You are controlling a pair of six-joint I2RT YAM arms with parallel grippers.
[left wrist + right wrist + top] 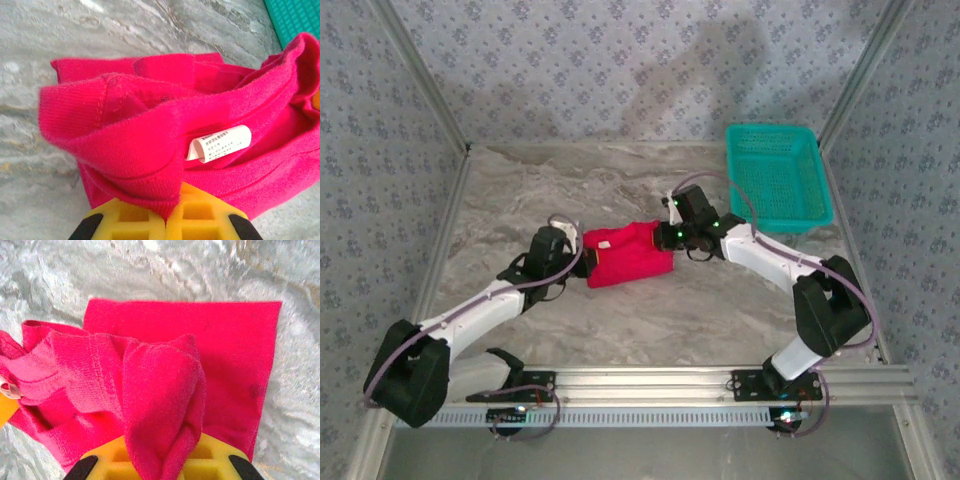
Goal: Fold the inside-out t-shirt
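1. My left fingers (pixel 125 217) are pinched tight on a fold of the t-shirt (pixel 150 130). The red cloth runs straight down into the seam between the two yellow halves, no gap to speak of.
2. My right fingers (pixel 215 455) are doing the same at the other end, closed on a fat rolled-up hump of cloth that bulges up right out of them.
3. Just past the left fingers the shirt is a rumpled heap. A ribbed band with visible stitching curls over the top, and more folds stack up behind it.
4. The white neck tag (pixel 220 142) sits in plain sight on that side, curled at one end. There's tiny print on it that I can't read.
5. On the right side, beyond the hump, a flat layer lies smooth on the counter (pixel 620 320) with a clean straight edge and a square corner. To the left of the hump it's all loose ribbed folds.
6. It's bright red all over, soft knit, plain.
7. From above, the shirt is a small compact bundle, roughly rectangular, sitting mid-counter on the grey marble-look surface. My left fingers are at its left end and my right fingers at its right end.
8. The teal mesh basket (pixel 778 170) is off at the far right corner, well apart from the shirt.
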